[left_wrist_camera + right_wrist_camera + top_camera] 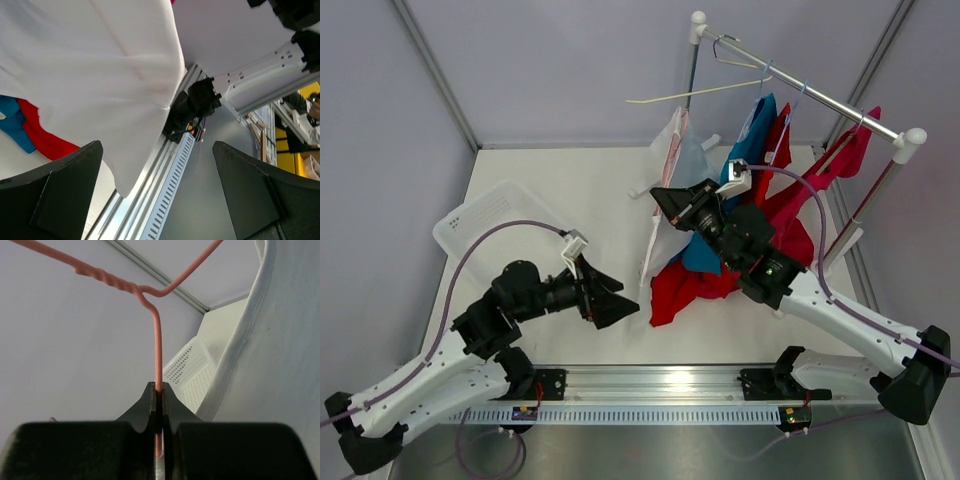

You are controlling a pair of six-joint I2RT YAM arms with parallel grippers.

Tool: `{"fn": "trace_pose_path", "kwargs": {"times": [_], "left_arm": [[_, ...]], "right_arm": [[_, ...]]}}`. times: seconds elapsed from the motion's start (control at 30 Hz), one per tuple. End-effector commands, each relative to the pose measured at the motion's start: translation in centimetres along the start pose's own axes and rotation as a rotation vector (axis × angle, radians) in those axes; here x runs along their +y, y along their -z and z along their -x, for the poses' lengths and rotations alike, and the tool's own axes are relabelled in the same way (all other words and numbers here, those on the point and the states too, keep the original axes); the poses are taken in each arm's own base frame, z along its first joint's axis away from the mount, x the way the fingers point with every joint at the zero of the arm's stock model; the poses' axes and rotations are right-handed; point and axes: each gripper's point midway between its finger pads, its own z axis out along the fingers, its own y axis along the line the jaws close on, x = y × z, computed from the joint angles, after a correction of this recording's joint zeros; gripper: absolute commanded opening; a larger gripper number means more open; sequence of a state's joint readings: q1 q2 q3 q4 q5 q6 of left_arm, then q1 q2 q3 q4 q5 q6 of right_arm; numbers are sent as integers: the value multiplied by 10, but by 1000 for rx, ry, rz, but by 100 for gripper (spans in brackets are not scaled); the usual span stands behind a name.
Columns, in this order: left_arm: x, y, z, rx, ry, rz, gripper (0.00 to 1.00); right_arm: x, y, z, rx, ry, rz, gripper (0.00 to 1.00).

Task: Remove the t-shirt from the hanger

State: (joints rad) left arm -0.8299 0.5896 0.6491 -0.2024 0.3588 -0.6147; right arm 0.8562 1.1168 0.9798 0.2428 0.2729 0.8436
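Note:
A white t-shirt [682, 160] hangs on a pink wire hanger [157, 340] in front of the clothes rack. My right gripper [660, 196] is shut on the hanger's wire stem just below its twisted neck, seen up close in the right wrist view [159, 390]. The shirt's collar edge [285, 340] runs down the right of that view. My left gripper [625, 300] is open and empty, well above the table and just left of the shirt's near edge. In the left wrist view the white cloth [100, 75] hangs above and between the spread fingers [157, 150] without touching them.
A rack rail [810, 90] at the back right carries a blue shirt [755, 140], red shirts [790, 215] and an empty pale hanger [700, 92]. A white perforated basket [485, 215] lies at the left. The metal base rail [660, 385] runs along the near edge.

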Motion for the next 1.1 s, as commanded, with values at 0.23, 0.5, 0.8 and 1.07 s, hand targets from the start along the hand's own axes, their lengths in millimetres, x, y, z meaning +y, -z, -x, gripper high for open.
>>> {"fn": "trace_pose_path", "kwargs": {"times": [0.23,0.5,0.8,1.07], "left_arm": [[-18,-60,17,-86,-180,127,51],[-7,-61,-32,6,-196,160,0],[39,-24,-148,232,-115,275,0],[42,-24,-162,255,-174,307,0]], "right_arm": [[36,35,48,-132,-15,100,0],[45,53,66,-166,49,124,0],[110,56,135,-281,256,223,0],[161,67,145,-219,194,403,0]]}}
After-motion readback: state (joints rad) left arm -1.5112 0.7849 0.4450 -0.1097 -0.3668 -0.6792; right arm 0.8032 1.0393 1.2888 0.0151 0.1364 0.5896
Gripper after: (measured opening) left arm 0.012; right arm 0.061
